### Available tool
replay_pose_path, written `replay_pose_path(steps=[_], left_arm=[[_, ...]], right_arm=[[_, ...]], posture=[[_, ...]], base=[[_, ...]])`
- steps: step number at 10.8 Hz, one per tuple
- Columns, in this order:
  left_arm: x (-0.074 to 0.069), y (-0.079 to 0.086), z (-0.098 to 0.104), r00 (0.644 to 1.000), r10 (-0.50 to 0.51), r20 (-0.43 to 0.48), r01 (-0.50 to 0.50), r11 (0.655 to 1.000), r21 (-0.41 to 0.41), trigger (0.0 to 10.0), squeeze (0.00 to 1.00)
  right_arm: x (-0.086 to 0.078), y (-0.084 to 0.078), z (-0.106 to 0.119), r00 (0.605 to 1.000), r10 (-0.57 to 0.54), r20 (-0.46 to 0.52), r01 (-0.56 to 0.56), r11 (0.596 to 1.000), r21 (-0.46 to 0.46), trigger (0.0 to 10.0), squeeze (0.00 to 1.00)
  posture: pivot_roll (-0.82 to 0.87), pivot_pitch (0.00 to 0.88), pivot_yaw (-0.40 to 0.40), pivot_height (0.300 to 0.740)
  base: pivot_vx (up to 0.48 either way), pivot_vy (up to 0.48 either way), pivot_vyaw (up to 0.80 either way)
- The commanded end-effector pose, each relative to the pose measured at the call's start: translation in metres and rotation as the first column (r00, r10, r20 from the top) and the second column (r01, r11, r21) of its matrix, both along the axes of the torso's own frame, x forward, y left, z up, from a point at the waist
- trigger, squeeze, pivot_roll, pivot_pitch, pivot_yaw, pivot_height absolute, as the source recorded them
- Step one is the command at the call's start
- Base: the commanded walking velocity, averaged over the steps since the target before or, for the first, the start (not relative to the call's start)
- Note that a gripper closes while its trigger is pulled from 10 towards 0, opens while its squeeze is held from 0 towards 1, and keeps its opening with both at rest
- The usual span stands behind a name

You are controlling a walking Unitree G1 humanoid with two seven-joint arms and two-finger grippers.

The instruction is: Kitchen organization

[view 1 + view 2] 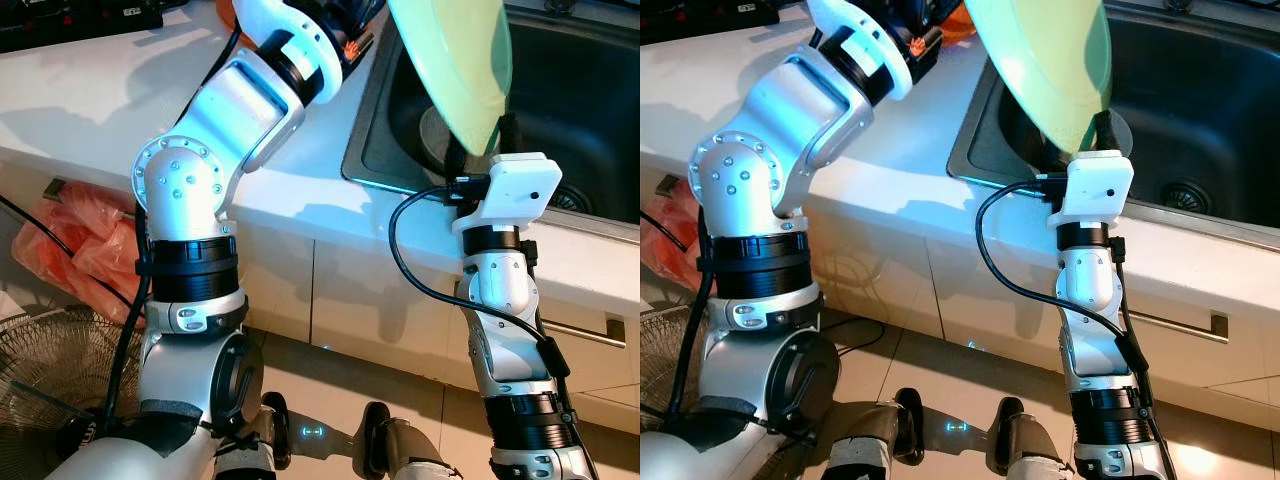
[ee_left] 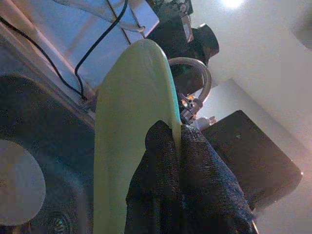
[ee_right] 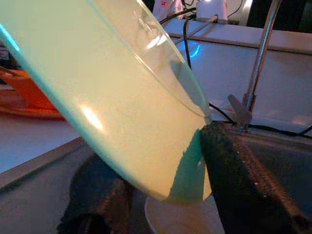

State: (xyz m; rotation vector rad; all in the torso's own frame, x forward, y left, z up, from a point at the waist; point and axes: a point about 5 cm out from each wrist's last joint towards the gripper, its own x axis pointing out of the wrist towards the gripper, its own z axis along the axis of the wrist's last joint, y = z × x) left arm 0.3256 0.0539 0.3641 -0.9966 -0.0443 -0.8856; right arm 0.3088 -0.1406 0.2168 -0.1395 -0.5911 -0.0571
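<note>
I see a pale green plate tilted on edge above the sink. My left gripper pinches its rim.

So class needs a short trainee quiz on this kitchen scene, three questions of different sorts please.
1. Multiple choice: what is directly beneath the green plate? A) the sink B) a stove C) a drawer
2. True or false: the plate lies flat on the counter.
3. Fill in: the left claw is shut on the plate's ____.

Key: 1 A; 2 false, it is held tilted on edge in the air; 3 rim.
</note>
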Motion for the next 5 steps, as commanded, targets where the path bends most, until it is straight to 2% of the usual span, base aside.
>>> replay_pose_path(steps=[1,5], left_arm=[[-0.0047,-0.003,0.0031,1.0,-0.012,0.025,0.012,1.0,0.002,10.0,0.0],[-0.0033,0.0009,0.0018,0.999,0.015,0.035,-0.016,0.999,0.03,10.0,0.0]], right_arm=[[-0.0013,-0.0008,-0.0077,1.0,0.0,-0.03,0.0,1.0,0.007,0.0,0.0],[-0.0017,-0.0002,-0.008,1.0,0.004,-0.03,-0.004,1.0,0.009,0.0,0.0]], posture=[[0.1,0.265,0.044,0.74],[0.1,0.268,0.043,0.74]], base=[[0.0,0.0,0.0],[0.0,0.0,0.0]])
